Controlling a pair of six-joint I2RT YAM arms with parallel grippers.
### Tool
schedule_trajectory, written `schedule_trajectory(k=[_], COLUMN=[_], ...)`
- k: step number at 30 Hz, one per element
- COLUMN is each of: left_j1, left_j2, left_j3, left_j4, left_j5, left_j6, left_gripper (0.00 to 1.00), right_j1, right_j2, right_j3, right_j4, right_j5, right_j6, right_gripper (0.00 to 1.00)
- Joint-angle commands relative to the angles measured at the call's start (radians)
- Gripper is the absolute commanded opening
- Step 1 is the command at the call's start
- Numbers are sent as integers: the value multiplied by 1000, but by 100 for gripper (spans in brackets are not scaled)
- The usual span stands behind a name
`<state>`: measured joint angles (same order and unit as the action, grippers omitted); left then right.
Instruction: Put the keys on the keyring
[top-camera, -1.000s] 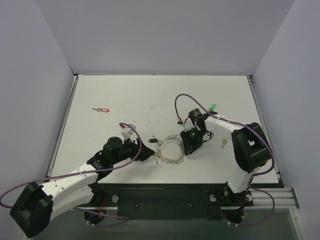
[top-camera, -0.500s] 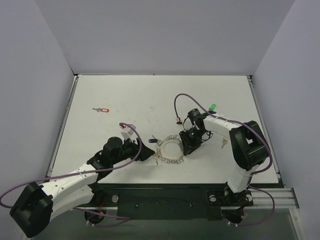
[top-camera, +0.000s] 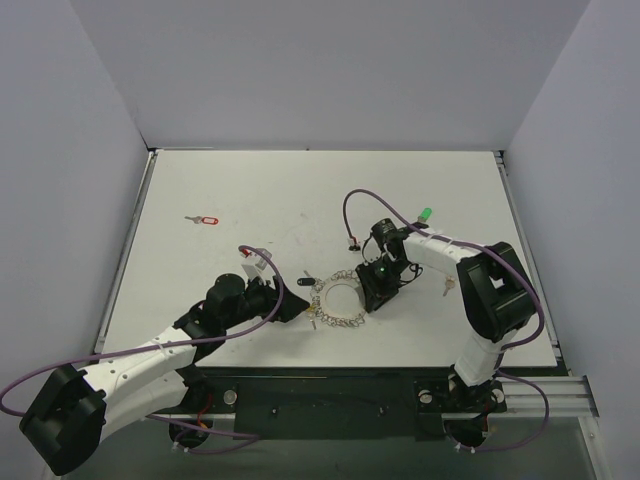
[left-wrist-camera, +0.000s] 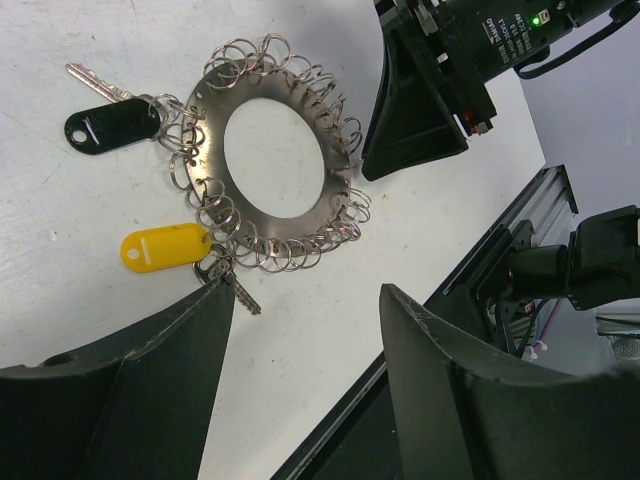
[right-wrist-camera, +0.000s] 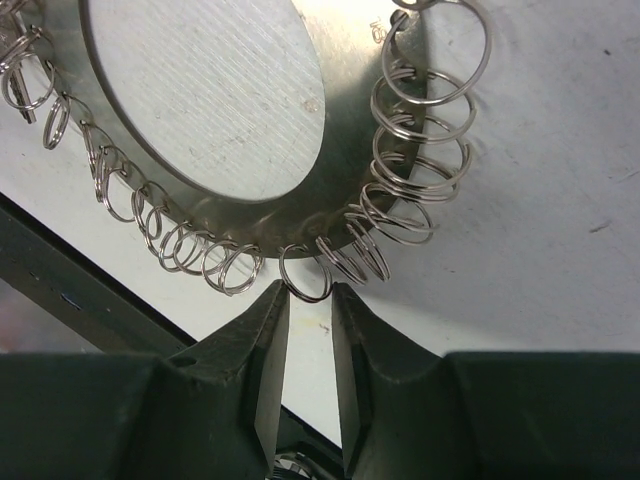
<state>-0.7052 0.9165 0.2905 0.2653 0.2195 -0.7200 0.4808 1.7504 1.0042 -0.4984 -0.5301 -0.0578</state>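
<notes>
The keyring (top-camera: 340, 300), a flat silver hoop (left-wrist-camera: 212, 118) rimmed with several small split rings, lies between my two arms. A black-headed key (left-wrist-camera: 110, 125) and a yellow-headed key (left-wrist-camera: 165, 247) hang from its left side. A red key (top-camera: 207, 220) lies far left, a green key (top-camera: 425, 214) at the back right, and a small silver key (top-camera: 447, 283) beside the right arm. My left gripper (left-wrist-camera: 305, 292) stands wide open just short of the yellow key, holding nothing. My right gripper (right-wrist-camera: 307, 292) is nearly shut, its tips touching both sides of one small split ring (right-wrist-camera: 306, 275) on the hoop's rim (right-wrist-camera: 350, 150).
The black rail of the table's near edge (left-wrist-camera: 430, 340) runs just beside the left fingers. A purple cable (top-camera: 352, 215) loops above the right wrist. Grey walls close in the table on three sides.
The right gripper has crept a little left toward the keyring and its jaws have narrowed onto the small ring. The left arm and the keys have not moved.
</notes>
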Motion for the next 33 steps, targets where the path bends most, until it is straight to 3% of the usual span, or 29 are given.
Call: schedule_trajectory(k=[1,27,33], left_j1=[-4,-2,-4], left_j2=[4,7,-1], left_j3=[27,27,24], left_j4=[25,26,26], left_j5=[0,7,9], left_j6=[16,10,11], left_gripper=[70,70,70], right_j1=[12,82,87], right_j2=[-17,18,40], right_j3=[42,96,109], right_j4=[-51,-103,-114], right_j5=[24,116,147], right_j6=[-8,-70,-74], right_gripper=[20,17,23])
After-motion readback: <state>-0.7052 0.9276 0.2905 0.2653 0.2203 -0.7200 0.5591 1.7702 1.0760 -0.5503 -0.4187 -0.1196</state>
